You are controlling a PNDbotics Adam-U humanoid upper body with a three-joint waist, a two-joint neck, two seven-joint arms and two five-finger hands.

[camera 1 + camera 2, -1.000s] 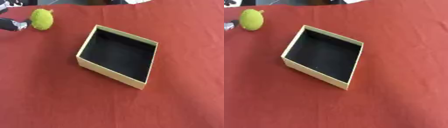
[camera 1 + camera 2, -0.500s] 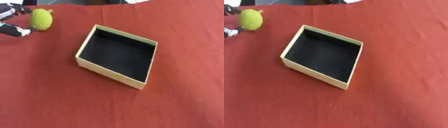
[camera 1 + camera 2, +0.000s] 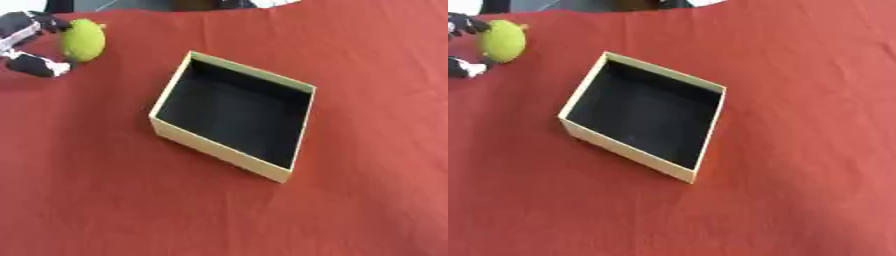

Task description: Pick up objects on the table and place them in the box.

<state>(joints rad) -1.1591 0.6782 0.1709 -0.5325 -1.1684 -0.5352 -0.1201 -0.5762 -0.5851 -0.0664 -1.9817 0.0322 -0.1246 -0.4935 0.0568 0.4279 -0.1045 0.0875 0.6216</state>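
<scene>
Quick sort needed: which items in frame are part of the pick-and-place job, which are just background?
Part of the job:
- yellow-green fruit, far left of the table, with the left hand around it
- open box, cream walls, dark inside, nothing in it

Just there:
- red tablecloth
- nothing else loose on the table; right hand not in view

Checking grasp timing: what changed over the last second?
The left hand has closed in around the green fruit, fingers now above and below its left side; whether they touch it I cannot tell. The fruit has barely shifted. The box is where it was, with nothing in it.
</scene>
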